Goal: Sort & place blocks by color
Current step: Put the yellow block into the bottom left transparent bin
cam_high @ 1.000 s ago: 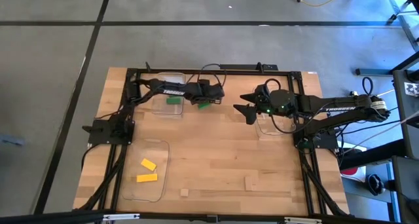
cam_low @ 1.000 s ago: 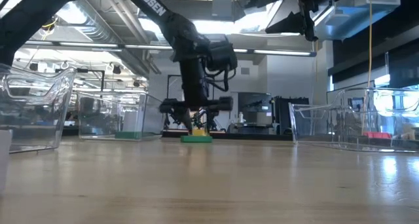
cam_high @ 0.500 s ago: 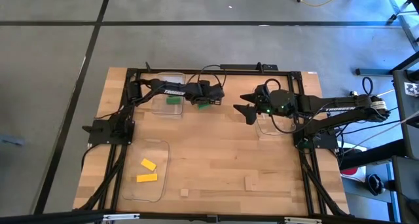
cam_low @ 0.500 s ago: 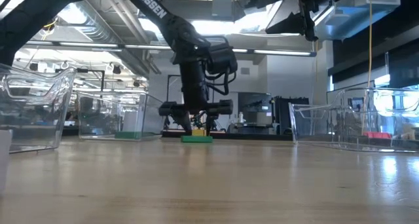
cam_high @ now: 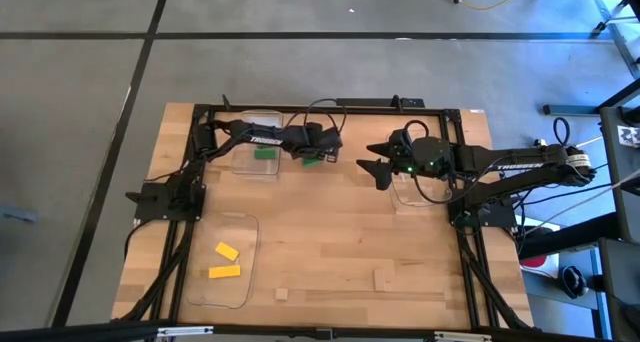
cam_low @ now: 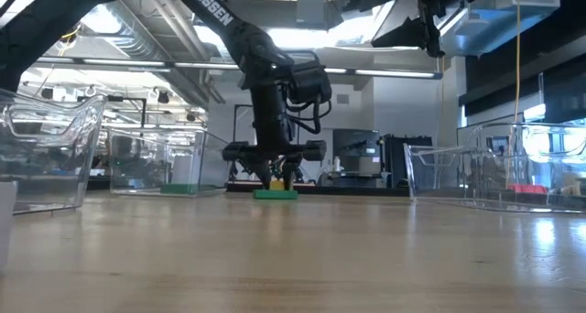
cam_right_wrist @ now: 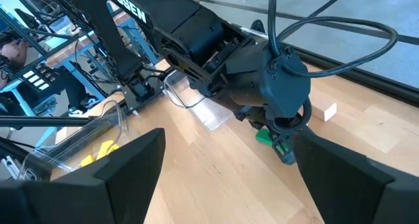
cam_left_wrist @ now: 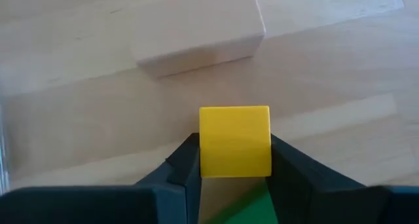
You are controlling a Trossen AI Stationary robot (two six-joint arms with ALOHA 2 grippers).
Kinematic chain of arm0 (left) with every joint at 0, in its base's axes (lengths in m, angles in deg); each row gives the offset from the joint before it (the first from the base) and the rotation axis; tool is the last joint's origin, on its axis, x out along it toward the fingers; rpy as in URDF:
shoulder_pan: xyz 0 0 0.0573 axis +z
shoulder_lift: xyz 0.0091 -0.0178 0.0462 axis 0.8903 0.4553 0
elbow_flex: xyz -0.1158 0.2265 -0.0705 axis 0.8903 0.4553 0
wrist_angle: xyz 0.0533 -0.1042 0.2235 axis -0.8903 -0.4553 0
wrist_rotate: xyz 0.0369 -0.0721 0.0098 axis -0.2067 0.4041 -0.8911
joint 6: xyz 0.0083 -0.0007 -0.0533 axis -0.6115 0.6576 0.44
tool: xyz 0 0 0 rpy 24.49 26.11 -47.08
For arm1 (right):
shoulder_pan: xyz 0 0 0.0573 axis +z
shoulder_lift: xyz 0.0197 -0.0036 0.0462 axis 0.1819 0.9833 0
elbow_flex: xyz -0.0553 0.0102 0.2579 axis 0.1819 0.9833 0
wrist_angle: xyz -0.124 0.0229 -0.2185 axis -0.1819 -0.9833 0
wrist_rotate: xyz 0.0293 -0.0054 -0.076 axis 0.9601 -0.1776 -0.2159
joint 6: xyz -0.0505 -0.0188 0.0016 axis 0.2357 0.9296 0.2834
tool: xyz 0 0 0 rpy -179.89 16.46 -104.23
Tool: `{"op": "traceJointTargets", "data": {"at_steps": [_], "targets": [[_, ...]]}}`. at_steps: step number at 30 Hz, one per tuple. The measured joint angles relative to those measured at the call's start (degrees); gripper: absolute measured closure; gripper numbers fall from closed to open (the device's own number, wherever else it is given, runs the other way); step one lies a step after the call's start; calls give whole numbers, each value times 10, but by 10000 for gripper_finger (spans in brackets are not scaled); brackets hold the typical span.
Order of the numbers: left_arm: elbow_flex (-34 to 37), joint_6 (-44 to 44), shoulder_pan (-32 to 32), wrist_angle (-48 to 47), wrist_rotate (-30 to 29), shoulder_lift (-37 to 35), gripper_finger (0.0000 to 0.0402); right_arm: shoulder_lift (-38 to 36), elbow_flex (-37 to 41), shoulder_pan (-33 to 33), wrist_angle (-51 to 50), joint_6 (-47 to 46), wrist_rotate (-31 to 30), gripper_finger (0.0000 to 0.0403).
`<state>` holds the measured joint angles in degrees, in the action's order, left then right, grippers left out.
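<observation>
Left claw (cam_left_wrist: 234, 160) at the far middle of the desk (cam_high: 330, 242), pinching a yellow block (cam_left_wrist: 235, 140) that sits on a green block (cam_low: 275, 193). Right claw (cam_right_wrist: 222, 165) spread wide, waiting high at far right. Best to lift straight up so the green one stays put, then carry to the near-left tray (cam_high: 245, 282) with the other yellow blocks (cam_high: 224, 262).

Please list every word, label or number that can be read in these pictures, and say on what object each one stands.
"TROSSEN": white letters on the left arm, high view.
"TROSSEN": white letters on the right arm, high view.
"OSSEN": the left arm's brand in the low view, its beginning cut off.
"ROSSEN": part of a word on the left arm in the right wrist view; the rest is out of frame.
Nothing else is readable.
</observation>
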<state>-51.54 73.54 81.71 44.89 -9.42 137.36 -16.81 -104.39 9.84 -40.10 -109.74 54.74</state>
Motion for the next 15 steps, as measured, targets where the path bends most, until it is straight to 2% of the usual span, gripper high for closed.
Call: {"op": "traceJointTargets", "data": {"at_steps": [7, 15], "targets": [[0, -67, 14, 9, 4, -48, 281, 0, 0, 0, 0, 0, 0, 67], [1, -243, 29, 28, -2, -168, 281, 0, 0, 0, 1, 0, 0, 67]]}}
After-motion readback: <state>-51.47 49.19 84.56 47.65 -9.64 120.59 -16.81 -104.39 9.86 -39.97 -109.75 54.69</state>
